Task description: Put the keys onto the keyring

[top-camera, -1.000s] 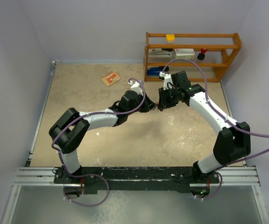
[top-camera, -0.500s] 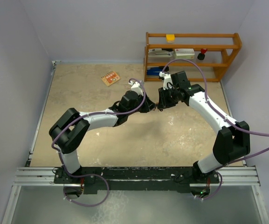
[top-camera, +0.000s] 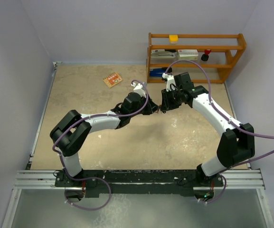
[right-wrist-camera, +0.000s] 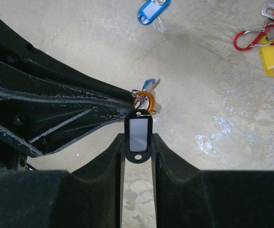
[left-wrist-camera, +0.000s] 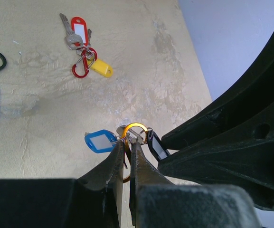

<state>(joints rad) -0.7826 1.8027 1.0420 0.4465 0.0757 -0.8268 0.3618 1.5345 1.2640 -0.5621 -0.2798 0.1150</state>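
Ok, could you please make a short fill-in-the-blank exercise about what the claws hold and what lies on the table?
1. The tag in the right claw has a ____ frame.
2. The left claw is shut on a ring of ____ colour.
3. Next to the red clip lie a red tag and a ____ one.
Missing words: black; orange; yellow.

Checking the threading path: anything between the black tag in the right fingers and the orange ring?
Nothing visible does: the black tag in the right gripper sits right at the orange ring held by the left gripper.
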